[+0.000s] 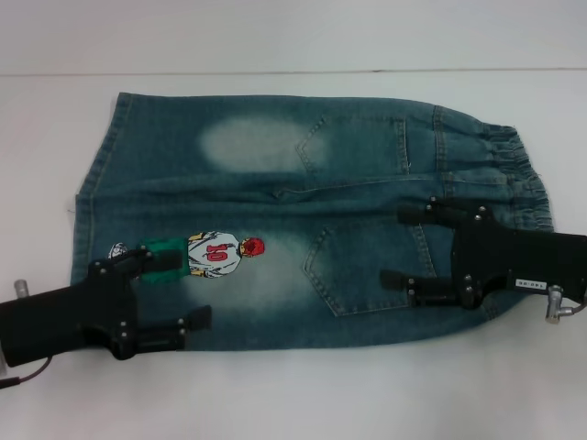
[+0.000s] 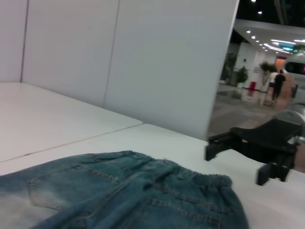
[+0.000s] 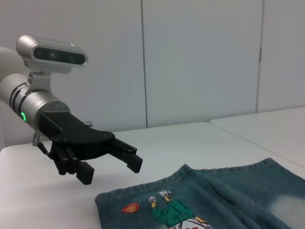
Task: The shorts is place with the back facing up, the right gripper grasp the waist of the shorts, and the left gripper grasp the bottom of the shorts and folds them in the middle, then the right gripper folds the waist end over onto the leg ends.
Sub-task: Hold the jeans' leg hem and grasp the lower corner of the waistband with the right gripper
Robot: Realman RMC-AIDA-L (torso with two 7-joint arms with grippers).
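Shorts (image 1: 303,220) flat on the white table (image 1: 293,394), my left gripper (image 1: 174,289) spread above the hem, my right gripper (image 1: 399,246) spread over the waist (image 1: 514,174).

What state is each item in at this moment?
shorts: spread flat, back up, unfolded.
waist of the shorts: ungripped.
bottom of the shorts: ungripped.
left hand: open, above the hem end, holding nothing.
right hand: open, above the waist end, holding nothing.

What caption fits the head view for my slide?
Both open grippers, left gripper and right gripper, hover over the flat shorts.
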